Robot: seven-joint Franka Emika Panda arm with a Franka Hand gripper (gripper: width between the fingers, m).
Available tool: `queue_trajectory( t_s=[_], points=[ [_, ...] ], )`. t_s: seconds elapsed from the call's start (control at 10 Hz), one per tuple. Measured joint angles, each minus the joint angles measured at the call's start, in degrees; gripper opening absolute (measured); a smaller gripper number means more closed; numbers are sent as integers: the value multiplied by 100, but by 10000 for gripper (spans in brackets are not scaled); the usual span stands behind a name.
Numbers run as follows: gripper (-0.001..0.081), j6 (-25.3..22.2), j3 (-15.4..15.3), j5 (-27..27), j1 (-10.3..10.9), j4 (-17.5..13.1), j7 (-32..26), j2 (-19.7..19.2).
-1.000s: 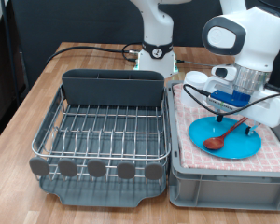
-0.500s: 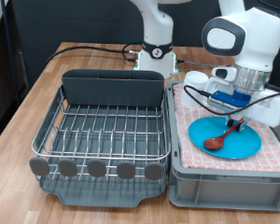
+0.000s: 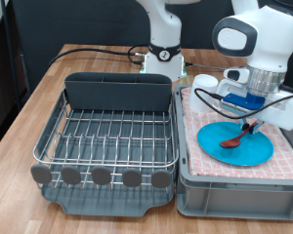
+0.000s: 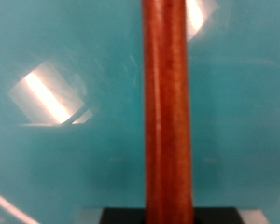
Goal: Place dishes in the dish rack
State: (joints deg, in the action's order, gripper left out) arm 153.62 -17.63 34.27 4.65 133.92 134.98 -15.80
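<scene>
Dish rack (image 3: pixel 107 132): silver wire grid in a dark grey tray, with a dark utensil holder (image 3: pixel 119 90) along its far side, standing on the wooden table (image 3: pixel 34 93) on the exterior view's left; no dishes are in it. Grey crate (image 3: pixel 239 180): just beside the rack on the exterior view's right, lined with pink-checked cloth (image 3: pixel 190 117). Light-blue plate (image 3: pixel 234 146): lying flat on the cloth inside the crate. White mug (image 3: pixel 207 82): at the crate's far end, partly hidden behind the arm, close to the rack, just across the crate's wall. Wooden spoon (image 3: pixel 236 138): reddish-brown, tilted, bowl low over the plate and handle rising toward the gripper; whether the bowl touches the plate cannot be told. Gripper (image 3: pixel 250 125): over the far right part of the plate, beneath the white wrist and a blue fitting, clamped on the upper end of the spoon handle. Wrist view: the spoon (image 4: pixel 166 112) handle runs as a straight reddish-brown bar through the picture, with the blue plate (image 4: pixel 65 140) filling the background and bright reflections on its glaze; dark finger pads flank the handle at the bottom border of the picture. Robot base (image 3: pixel 164 54): white, on the table behind the rack, with a black cable (image 3: pixel 88 54) trailing from it
</scene>
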Motion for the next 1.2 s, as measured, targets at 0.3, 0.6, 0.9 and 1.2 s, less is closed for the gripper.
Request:
queue_trajectory(
  t_s=[0.3, 0.6, 0.9, 1.2],
  points=[
    [87, -584, -207, -941, -89, 19, -830, 609],
    [87, -999, -261, -2304, -191, 157, -1999, 1247],
    [87, -1457, -169, -3661, -201, 472, -2734, 1909],
    [87, -2036, 20, -4583, -198, 827, -3016, 2547]
  ],
)
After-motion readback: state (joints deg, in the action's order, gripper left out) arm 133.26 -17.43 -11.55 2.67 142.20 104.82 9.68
